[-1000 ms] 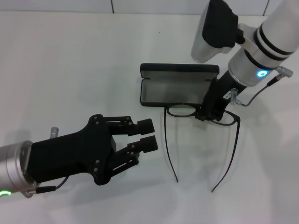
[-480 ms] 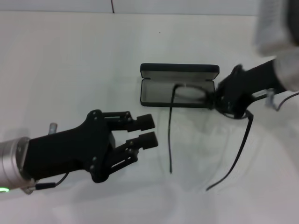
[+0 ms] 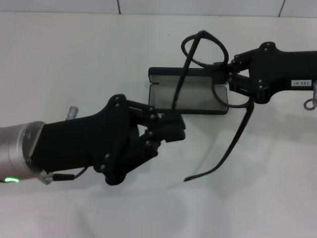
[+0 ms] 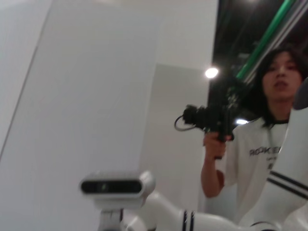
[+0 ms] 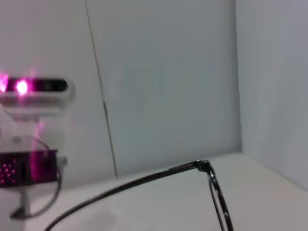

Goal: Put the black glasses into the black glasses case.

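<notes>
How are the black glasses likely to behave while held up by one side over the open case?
Held by the right pincer, the black glasses look light. Their slender temple arms hang unfolded and would probably swing or snag the black glasses case. The thin frame seems fragile under squeezing.

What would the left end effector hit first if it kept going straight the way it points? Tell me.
Probably the black glasses case: the left end effector points at its open tray. A hanging temple arm of the black glasses may come first; depth is unclear.
</notes>
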Motion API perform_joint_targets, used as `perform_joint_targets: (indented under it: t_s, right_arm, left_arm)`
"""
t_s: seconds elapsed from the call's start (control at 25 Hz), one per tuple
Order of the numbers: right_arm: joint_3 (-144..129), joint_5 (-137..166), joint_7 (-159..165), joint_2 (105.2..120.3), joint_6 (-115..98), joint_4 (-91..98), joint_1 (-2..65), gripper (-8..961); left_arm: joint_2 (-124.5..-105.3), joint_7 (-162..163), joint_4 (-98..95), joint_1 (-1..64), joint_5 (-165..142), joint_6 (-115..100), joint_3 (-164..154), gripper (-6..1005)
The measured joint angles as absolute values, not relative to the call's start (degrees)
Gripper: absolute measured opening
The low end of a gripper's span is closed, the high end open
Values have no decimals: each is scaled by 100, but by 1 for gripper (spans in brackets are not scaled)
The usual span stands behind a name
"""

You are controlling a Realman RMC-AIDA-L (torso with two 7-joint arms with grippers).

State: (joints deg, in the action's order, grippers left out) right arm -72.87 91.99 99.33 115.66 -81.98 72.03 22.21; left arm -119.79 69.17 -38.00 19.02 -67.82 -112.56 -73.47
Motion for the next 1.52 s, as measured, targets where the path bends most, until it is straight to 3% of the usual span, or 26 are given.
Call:
perform_joint_targets:
  t_s: [0.2, 0.64, 1.52]
  right_arm:
    - [-7328, 8802, 9427, 11585, -8358, 6433, 2428, 107]
    - [-7357, 8306, 9028, 11588, -8687, 5867, 2773, 108]
    - [-7941, 7859, 8720, 11610, -9086, 5336, 3174, 107]
  left_arm:
    - [-11980, 6917, -3760, 2015, -6660, -11250, -7419, 59]
    - [-11988, 6585, -3052, 2390, -6660, -11207, -7418, 59]
    - [-11997, 6329, -2643, 2550, -6670, -11068, -7418, 59]
